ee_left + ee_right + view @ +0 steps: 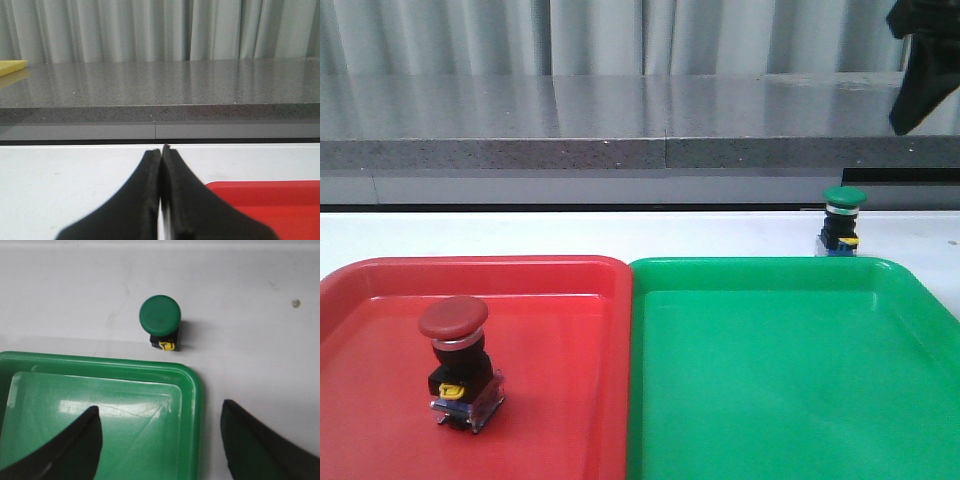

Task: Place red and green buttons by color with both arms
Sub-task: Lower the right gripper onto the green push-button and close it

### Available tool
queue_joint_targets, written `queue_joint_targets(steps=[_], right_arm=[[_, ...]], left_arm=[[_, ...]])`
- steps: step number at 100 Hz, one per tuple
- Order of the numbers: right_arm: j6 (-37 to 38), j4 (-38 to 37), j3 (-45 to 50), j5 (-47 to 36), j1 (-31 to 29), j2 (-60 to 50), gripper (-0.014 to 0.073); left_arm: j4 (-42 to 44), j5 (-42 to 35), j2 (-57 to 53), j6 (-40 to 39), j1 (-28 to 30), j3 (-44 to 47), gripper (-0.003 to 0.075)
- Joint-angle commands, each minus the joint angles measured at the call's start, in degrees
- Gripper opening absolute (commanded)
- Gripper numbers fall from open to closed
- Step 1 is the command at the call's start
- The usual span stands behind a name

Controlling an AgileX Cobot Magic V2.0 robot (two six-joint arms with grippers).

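Observation:
The red button (458,362) stands upright inside the red tray (550,290), left of its middle. The green button (842,221) stands on the white table just behind the green tray's (880,275) far right edge; it also shows in the right wrist view (161,321). My right gripper (159,415) is open and empty, high above the green tray's (192,390) far right corner, short of the green button. A black part of the right arm (923,60) shows at the top right of the front view. My left gripper (161,152) is shut and empty over the white table beside the red tray's (280,200) corner.
A grey stone ledge (620,120) runs along the back of the white table (570,232), with grey curtains behind. A yellow object (11,66) lies on the ledge at far left. The two trays sit side by side, touching.

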Motion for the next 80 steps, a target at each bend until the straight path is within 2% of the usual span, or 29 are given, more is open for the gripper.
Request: queue_joint_targets(steps=[1,46,80], right_arm=[[-1.72,1.21,-3.31,-3.57,0.41,0.40,0.0512],[-1.72,0.65,-14.88,-2.02,0.48,14.22,0.0512],[-1.72,0.13,-24.98,5.15,0.43,24.19,0.0512]], left_arm=[[-0.29,-4.19,-1.85,-0.43,0.17,0.58,-0.0020],[-0.29,-4.19,-1.85,-0.43,0.17,0.58,-0.0020],[-0.29,-4.19,-1.85,-0.43,0.17,0.58,-0.0020]])
